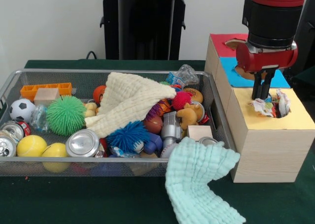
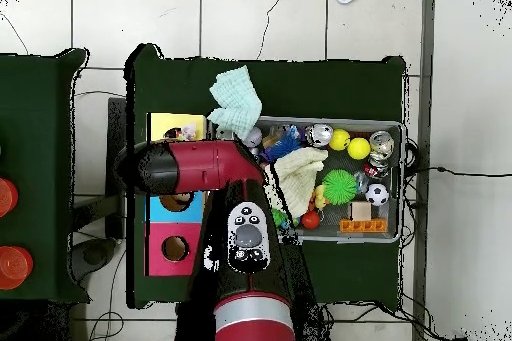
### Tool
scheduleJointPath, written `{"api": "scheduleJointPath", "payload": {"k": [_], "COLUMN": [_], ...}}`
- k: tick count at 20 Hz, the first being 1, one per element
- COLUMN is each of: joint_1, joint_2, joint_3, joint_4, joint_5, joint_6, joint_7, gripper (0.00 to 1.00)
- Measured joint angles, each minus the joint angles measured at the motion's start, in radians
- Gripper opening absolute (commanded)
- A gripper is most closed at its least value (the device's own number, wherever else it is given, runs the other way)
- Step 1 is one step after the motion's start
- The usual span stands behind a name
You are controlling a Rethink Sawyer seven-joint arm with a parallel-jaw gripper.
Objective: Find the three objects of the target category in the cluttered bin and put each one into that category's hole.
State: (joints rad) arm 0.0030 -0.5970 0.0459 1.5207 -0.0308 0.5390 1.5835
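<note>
The silver wire mesh bin (image 1: pixel 222 116) is full of toys, balls and cans; it also shows in the overhead view (image 2: pixel 401 182). My gripper (image 1: pixel 261 98) hangs over the hole in the yellow-topped wooden box (image 1: pixel 300 120), right of the bin. It looks shut on a crumpled whitish wrapper (image 1: pixel 269 107) with coloured patches that sits at the hole's mouth. Another crinkly wrapper (image 1: pixel 183 76) lies at the bin's far right corner. In the overhead view the arm (image 2: pixel 200 165) hides the gripper.
A cream waffle cloth (image 1: pixel 130 102) lies across the bin's middle. A mint cloth (image 1: pixel 202 182) hangs over the bin's near right corner. Blue-topped (image 1: pixel 231 69) and red-topped (image 1: pixel 222 41) boxes stand behind the yellow one. Green (image 1: pixel 65 114) and blue (image 1: pixel 129 135) spiky balls lie in the bin.
</note>
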Motion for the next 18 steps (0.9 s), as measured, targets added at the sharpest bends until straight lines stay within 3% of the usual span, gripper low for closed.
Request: {"api": "scheduleJointPath", "payload": {"k": [18], "joint_1": [0.002], "joint_2": [0.002], "joint_3": [0.0], "joint_4": [0.0], "joint_5": [0.0], "joint_6": [-0.009], "joint_7": [0.0], "gripper": [0.0]}}
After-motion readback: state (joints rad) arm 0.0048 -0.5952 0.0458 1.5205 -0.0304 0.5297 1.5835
